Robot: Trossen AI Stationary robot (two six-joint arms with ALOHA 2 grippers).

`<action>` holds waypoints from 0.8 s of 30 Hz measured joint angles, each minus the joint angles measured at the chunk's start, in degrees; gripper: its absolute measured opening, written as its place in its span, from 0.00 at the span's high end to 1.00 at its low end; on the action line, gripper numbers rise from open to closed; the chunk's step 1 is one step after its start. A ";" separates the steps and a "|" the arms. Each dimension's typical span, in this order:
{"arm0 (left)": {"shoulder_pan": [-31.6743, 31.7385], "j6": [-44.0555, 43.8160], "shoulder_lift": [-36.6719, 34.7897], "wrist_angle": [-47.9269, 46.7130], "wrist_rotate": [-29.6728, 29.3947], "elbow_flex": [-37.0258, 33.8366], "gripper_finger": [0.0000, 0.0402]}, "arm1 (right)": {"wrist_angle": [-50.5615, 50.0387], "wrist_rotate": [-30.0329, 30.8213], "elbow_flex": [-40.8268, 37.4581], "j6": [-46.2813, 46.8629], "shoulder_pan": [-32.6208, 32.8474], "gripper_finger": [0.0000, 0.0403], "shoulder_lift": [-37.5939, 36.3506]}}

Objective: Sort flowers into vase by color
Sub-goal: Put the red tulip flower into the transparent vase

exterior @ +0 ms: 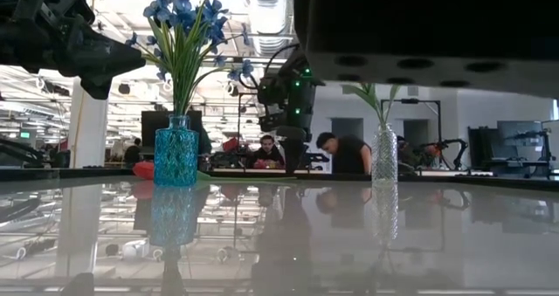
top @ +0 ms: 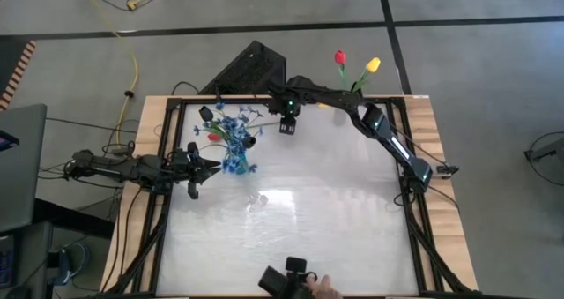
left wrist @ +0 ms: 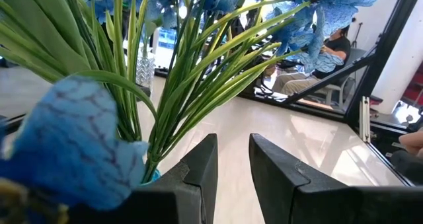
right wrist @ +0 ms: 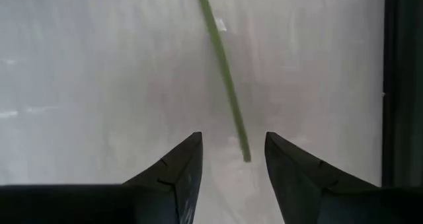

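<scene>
One green stem (right wrist: 223, 78) lies between the right gripper's (right wrist: 232, 159) parted fingers (right wrist: 182, 168).

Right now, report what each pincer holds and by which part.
Nothing is held. The left pincer is open beside the blue flowers; the right pincer is open above a green stem lying on the table, not gripping it.

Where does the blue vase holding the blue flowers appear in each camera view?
High view: blue vase left of centre, by the left gripper.
Low view: left of centre, standing upright.
Left wrist view: only its rim, beneath the stems.
Right wrist view: not in it.
Shared landmark: the blue flowers.
</scene>
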 joint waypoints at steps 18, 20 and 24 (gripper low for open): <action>0.01 0.00 -0.01 0.00 0.05 0.00 0.81 | -4.08 -5.89 0.09 1.97 -1.14 0.67 0.93; -0.02 -0.01 -0.01 0.00 0.07 0.00 0.81 | -4.23 -6.01 0.16 1.99 -0.85 0.67 0.98; 0.00 0.00 0.00 0.00 0.11 0.00 0.81 | -3.27 -5.92 0.33 1.69 -0.57 0.66 0.76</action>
